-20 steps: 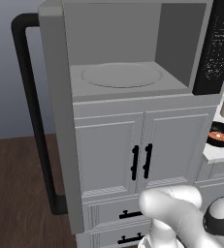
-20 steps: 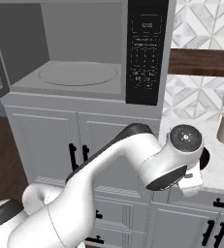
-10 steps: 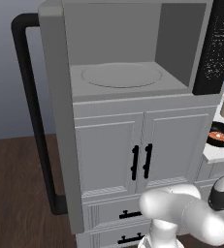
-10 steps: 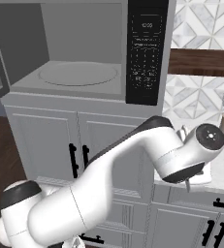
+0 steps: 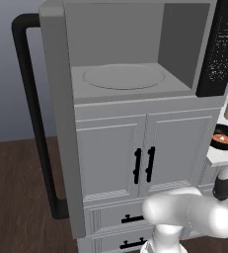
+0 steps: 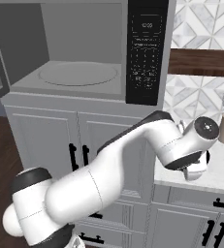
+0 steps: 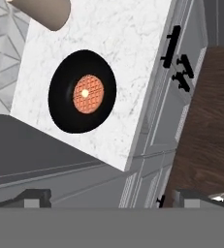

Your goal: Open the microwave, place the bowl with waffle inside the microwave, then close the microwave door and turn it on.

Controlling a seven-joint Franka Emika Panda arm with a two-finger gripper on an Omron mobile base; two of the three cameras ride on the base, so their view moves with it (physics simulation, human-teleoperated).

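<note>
Your tool (image 7: 111,197), its tips spread apart, hung above the bowl (image 7: 82,91), which sat on the bench (image 7: 128,58) ahead of it.

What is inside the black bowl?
A round orange-brown waffle lies flat in the bowl, which sits on the white counter. The bowl's bottom under the waffle is covered.
</note>
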